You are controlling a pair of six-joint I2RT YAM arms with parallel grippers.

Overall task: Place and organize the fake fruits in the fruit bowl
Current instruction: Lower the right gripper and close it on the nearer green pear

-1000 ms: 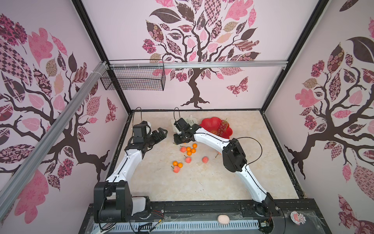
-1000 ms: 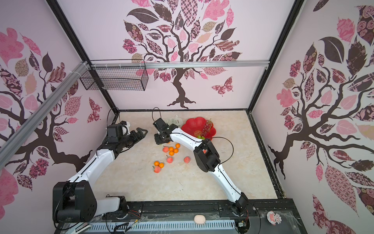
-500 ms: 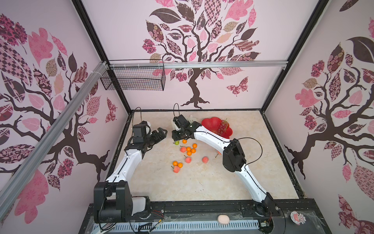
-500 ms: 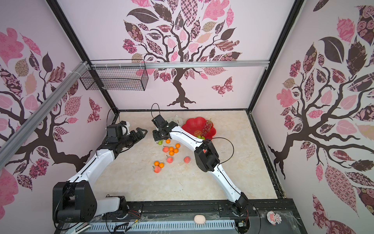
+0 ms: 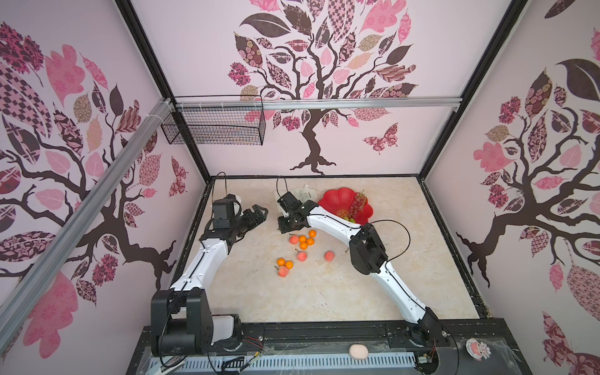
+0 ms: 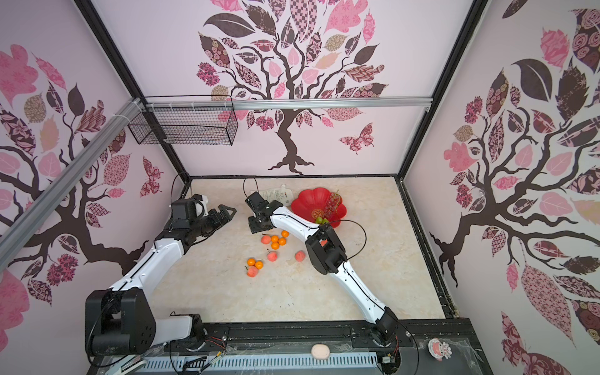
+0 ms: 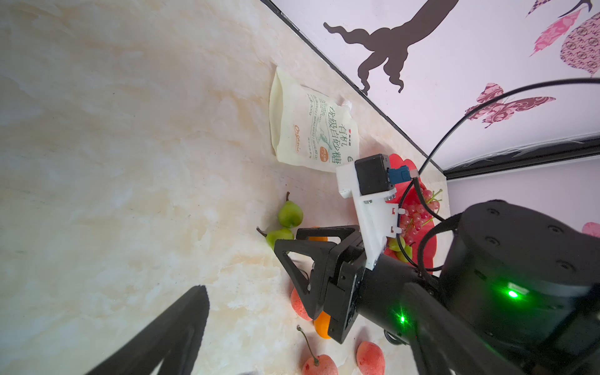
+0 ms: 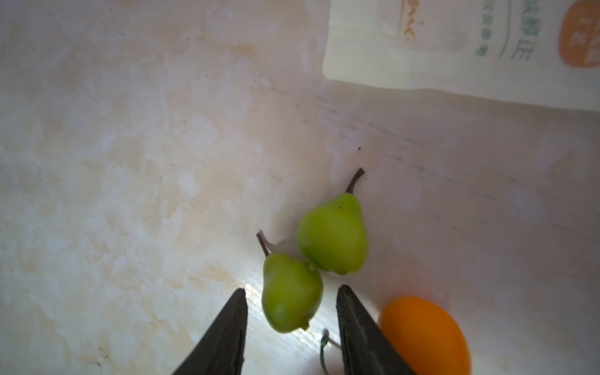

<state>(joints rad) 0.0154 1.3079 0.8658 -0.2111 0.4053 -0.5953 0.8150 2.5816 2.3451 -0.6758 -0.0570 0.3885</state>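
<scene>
Two green pears (image 8: 332, 235) lie side by side on the marble floor. My right gripper (image 8: 291, 290) is open and points down, with the nearer pear (image 8: 290, 292) between its fingertips, untouched on either side. In both top views this gripper (image 5: 287, 227) hides the pears. A tangerine (image 8: 425, 334) lies just beside one finger. The red fruit bowl (image 5: 337, 198) at the back holds the grape bunch (image 5: 357, 203) and green fruits (image 5: 349, 220). Loose tangerines (image 5: 305, 242) and peaches (image 5: 302, 256) lie mid-floor. My left gripper (image 5: 261, 212) hovers open and empty to the left.
A white printed pouch (image 5: 302, 194) lies flat behind the right gripper, beside the bowl. A black wire basket (image 5: 214, 130) hangs on the back wall. A pale pink oval lump (image 5: 358, 351) rests on the front rail. Walls close in the floor on three sides.
My right gripper sank a little lower over the pears with its jaws slightly wider. The pear that showed beside it is now hidden. The left arm stayed put.
</scene>
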